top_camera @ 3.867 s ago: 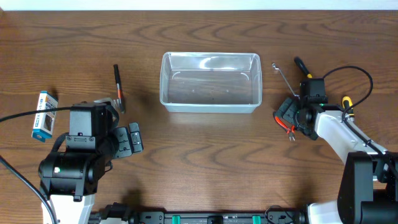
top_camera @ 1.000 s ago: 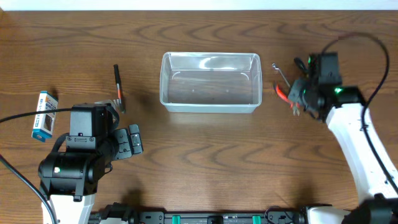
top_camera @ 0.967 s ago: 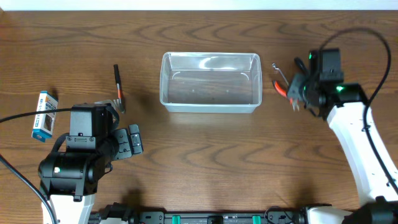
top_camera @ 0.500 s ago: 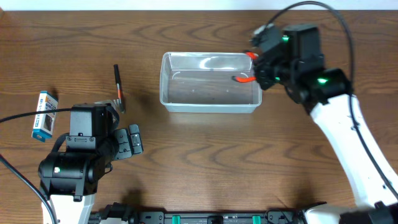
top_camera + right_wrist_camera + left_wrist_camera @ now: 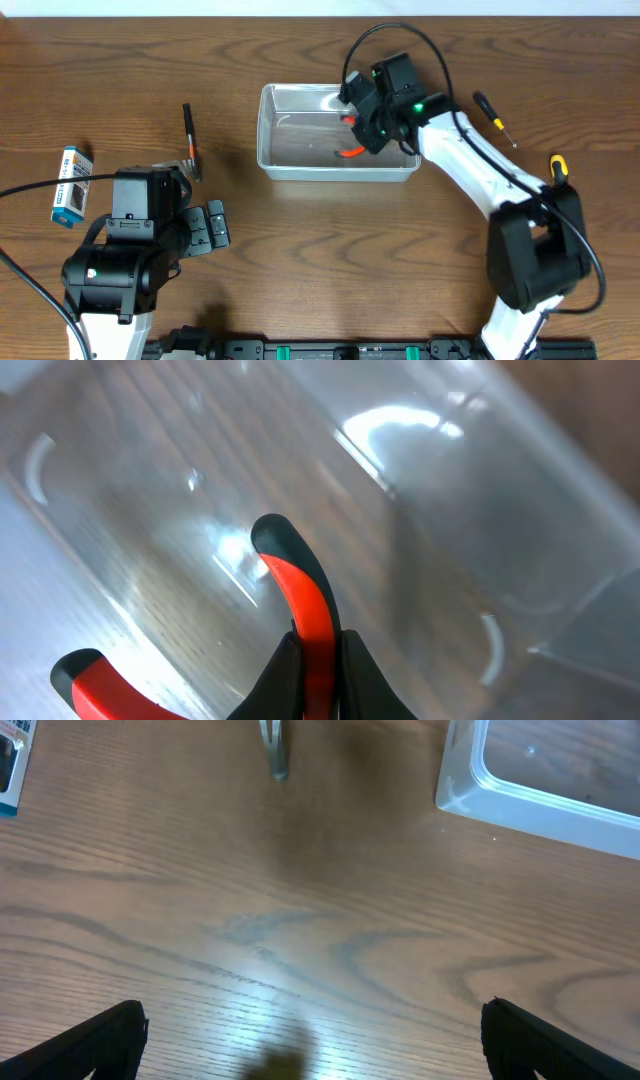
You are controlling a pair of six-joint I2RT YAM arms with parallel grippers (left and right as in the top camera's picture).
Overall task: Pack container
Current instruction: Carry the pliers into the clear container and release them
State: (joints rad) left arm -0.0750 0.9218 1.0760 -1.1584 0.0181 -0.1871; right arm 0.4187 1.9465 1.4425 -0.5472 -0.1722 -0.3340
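The clear plastic container (image 5: 300,165) stands at the table's centre. My right gripper (image 5: 364,133) hangs over its right half, shut on one red handle of a pair of pliers (image 5: 349,152). In the right wrist view the black fingers (image 5: 345,665) pinch that red handle (image 5: 300,595). The second handle (image 5: 95,678) curves off to the lower left above the container's clear floor (image 5: 180,490). My left gripper (image 5: 211,224) rests at the lower left, open and holding nothing. Its fingertips (image 5: 110,1035) stand wide apart over bare wood, with the container's corner (image 5: 470,795) at the top right.
A black-handled tool with an orange band (image 5: 188,132) lies left of the container; its tip (image 5: 275,755) shows in the left wrist view. A blue-and-white box (image 5: 70,185) sits at the far left. A black screwdriver (image 5: 494,114) and a yellow-handled tool (image 5: 557,164) lie on the right.
My right gripper has carried the red pliers left from the table's right side, past the container's right rim, to above its inside. The left arm has not moved.
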